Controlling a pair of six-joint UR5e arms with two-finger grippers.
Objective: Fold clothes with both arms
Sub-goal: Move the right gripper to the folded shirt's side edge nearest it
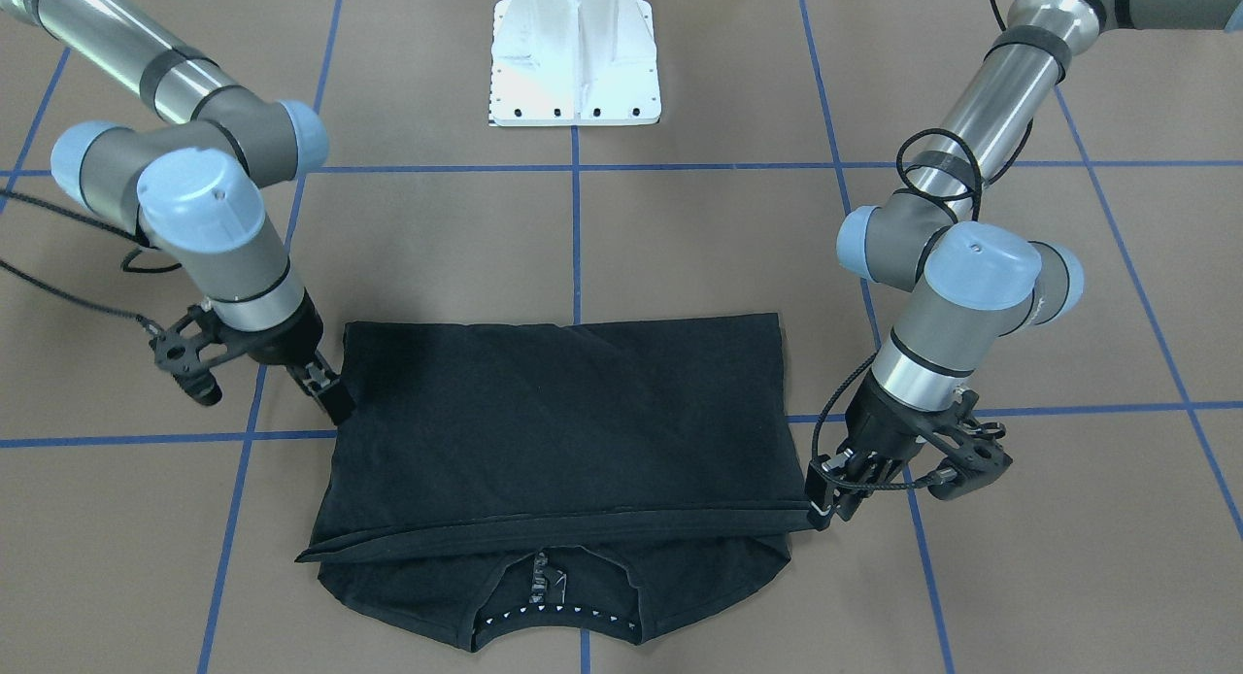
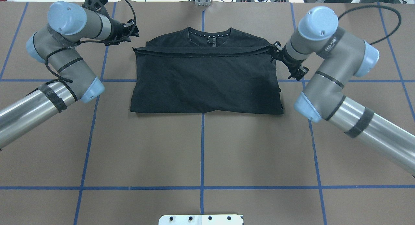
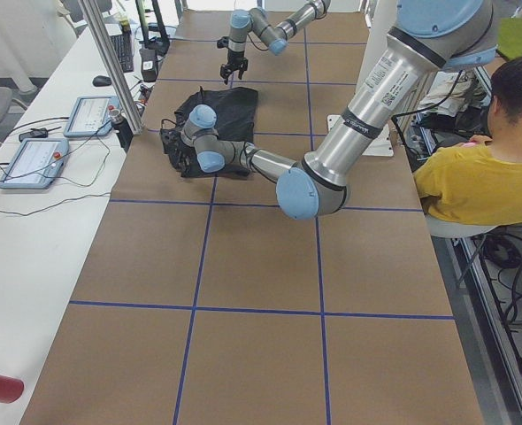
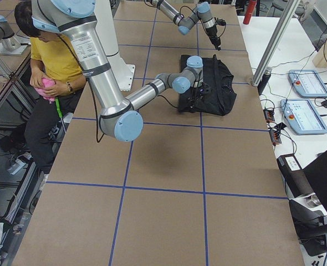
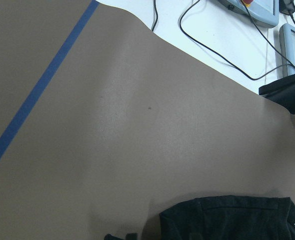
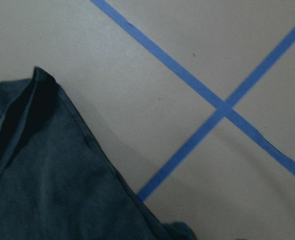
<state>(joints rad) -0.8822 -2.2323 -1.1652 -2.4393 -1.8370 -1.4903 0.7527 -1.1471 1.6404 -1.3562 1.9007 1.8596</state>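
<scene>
Overhead exterior: folded T-shirt flat between left hand and right hand.

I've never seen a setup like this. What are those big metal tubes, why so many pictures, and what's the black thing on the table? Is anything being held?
The tubes are two robot arms, the left arm and the right arm, each ending in a two-fingered gripper. All pictures show one moment from different cameras: one across the table facing the robot, one above and behind it, one at each table end, and one on each wrist. On the brown table lies a black T-shirt with its lower part folded up, leaving the collar showing. The left gripper and the right gripper sit at the shirt's two sides. Neither is pinching cloth. The seated person in yellow in the end views is not part of the machine.
</scene>
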